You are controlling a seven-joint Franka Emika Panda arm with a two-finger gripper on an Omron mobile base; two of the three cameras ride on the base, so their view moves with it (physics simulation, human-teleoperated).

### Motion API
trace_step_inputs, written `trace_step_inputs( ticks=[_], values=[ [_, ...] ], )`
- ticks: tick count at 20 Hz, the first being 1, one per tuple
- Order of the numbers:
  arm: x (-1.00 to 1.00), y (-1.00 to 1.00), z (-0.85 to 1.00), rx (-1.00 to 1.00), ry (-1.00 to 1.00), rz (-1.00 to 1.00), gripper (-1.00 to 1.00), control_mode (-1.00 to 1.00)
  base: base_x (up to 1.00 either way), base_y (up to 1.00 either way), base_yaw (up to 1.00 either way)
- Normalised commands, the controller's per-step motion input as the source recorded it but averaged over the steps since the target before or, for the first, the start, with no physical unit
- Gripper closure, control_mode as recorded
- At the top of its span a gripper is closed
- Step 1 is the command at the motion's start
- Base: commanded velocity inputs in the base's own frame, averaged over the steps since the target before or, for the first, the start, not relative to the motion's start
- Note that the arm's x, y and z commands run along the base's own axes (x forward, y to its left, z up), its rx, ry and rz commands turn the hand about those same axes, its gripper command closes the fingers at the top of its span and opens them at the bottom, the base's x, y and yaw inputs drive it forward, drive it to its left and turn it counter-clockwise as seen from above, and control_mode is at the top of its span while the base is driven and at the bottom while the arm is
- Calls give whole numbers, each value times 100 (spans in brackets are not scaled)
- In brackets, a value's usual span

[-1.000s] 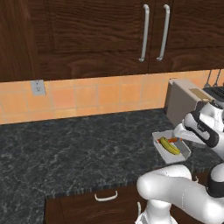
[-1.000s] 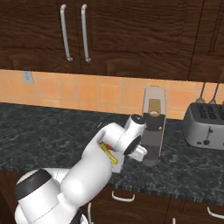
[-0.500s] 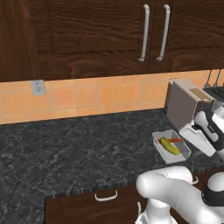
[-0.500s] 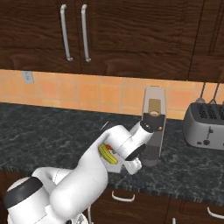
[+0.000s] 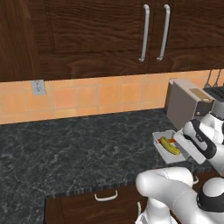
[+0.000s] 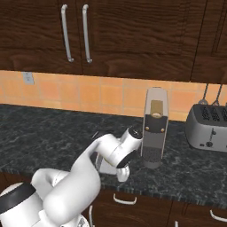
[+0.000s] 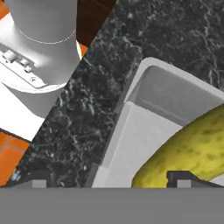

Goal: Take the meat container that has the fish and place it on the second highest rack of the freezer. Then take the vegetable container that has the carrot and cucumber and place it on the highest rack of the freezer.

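Note:
The vegetable container is a shallow grey tray on the dark counter, holding a yellow-green cucumber and an orange carrot. My gripper hangs low over its right end, open. In the hand view the gripper straddles one side wall of the container. One fingertip is over the counter outside it, the other over the cucumber inside. Nothing is held. The meat container with the fish and the freezer are out of view.
A grey coffee machine stands right behind the container, its base close to my hand. A toaster sits further right. The counter's front edge runs just below the container. Wall cabinets hang above.
My hand has come down and a little to the left, from the right of the container to just over its right end. The jaws have stayed open and the container has not moved.

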Motion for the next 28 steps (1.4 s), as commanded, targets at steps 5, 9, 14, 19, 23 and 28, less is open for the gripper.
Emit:
trace_step_inputs(
  ticks=[5, 9, 14, 19, 23, 28],
  values=[
    [0, 9, -11, 0, 0, -19, -100, -100, 0, 0, 0],
    [-2, 1, -16, 0, 0, -16, 100, -100, 0, 0, 0],
    [-14, 0, -9, 0, 0, -16, 100, -100, 0, 0, 0],
    [-18, 0, -19, 0, 2, -11, 100, -100, 0, 0, 0],
    [0, 16, -1, 0, 9, -1, 100, -100, 0, 0, 0],
    [0, 1, 78, -1, 0, -13, 100, -100, 0, 0, 0]
  ],
)
